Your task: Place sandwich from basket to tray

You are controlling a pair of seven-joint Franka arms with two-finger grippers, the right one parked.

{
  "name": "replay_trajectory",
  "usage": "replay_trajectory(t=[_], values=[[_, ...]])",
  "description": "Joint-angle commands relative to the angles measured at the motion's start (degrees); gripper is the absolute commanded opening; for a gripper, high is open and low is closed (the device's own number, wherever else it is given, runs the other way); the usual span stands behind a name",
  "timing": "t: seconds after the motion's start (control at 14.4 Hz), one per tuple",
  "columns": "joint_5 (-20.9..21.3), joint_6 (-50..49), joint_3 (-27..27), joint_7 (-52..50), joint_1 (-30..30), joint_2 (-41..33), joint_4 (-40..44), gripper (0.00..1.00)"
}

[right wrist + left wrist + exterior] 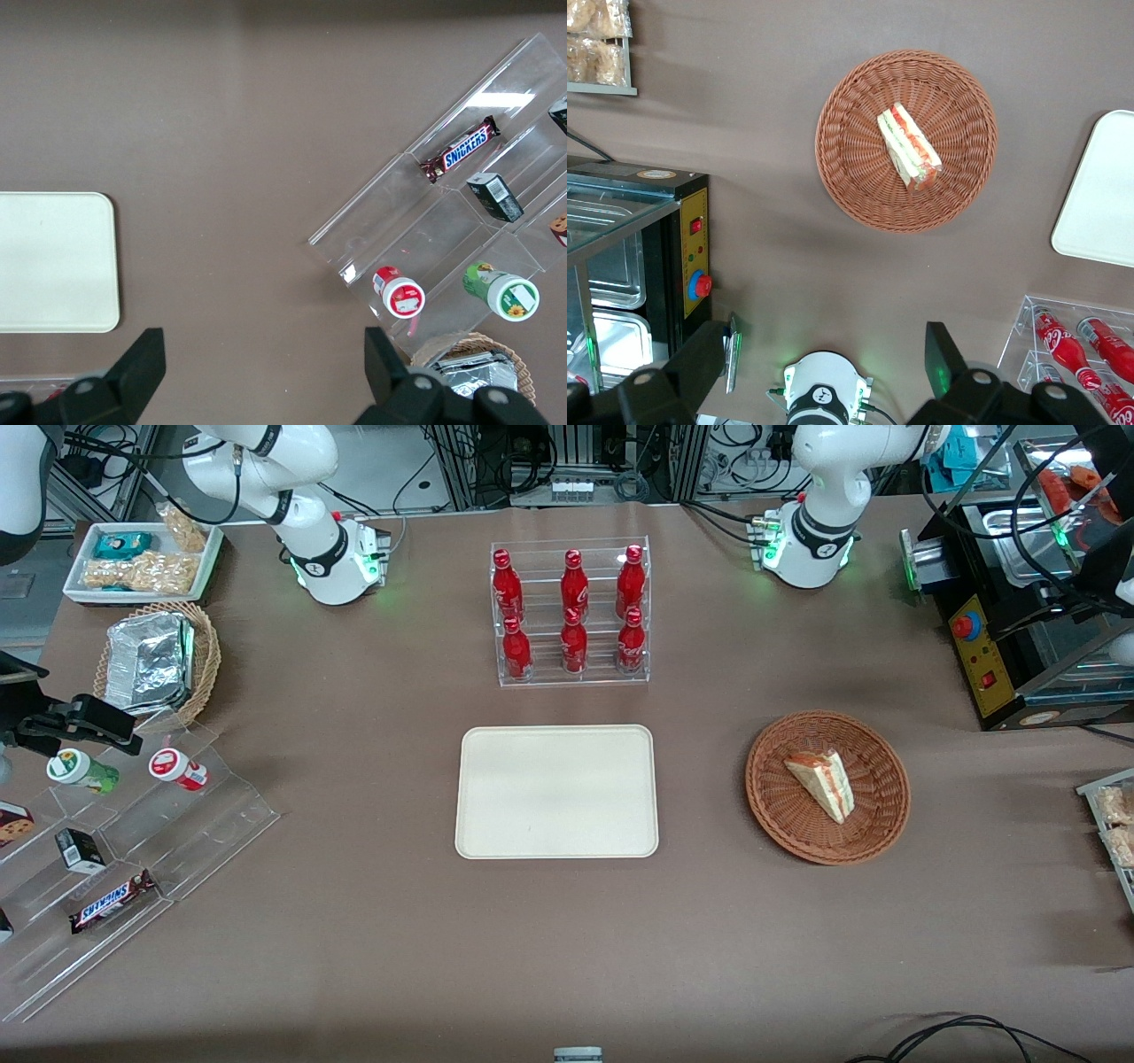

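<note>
across the brown desk (354,921), largest first: cream-beige tray (557,790) lying flat near the middle, bare on top; only one rounded end of it caught in the left wrist view. toward the working arm's end, round reddish-brown wicker basket (828,786), well apart from the tray, whole rim visible. between them and the arm bases, farther from the front camera than the tray, clear rack of red bottles (572,613), six counted, labels too small to read; cut off at the edge in the left wrist view. beside the basket and farther from the front camera, black machine with a yellow panel (979,657), partly out of frame. inside the basket, sandwich (822,782), a pale wedge lying on its side with red-orange and green layers showing, resting on the weave a little off centre, touched by nothing. high over the desk, hand (833,376) seen in the left wrist view, looking down on basket and sandwich from well above; just the dark finger (939,359) tips in frame, spread wide, gripping nothing; at the right edge of the front view.
</note>
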Motion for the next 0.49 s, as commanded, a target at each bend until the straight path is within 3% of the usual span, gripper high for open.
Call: replay_trajectory(t=[0.0, 0.42], values=[[0.23, -0.41, -0.43, 0.79, 0.12, -0.72, 0.30, 1.00], [0.50, -0.41, -0.17, 0.70, 0.47, 1.12, -0.05, 1.00]])
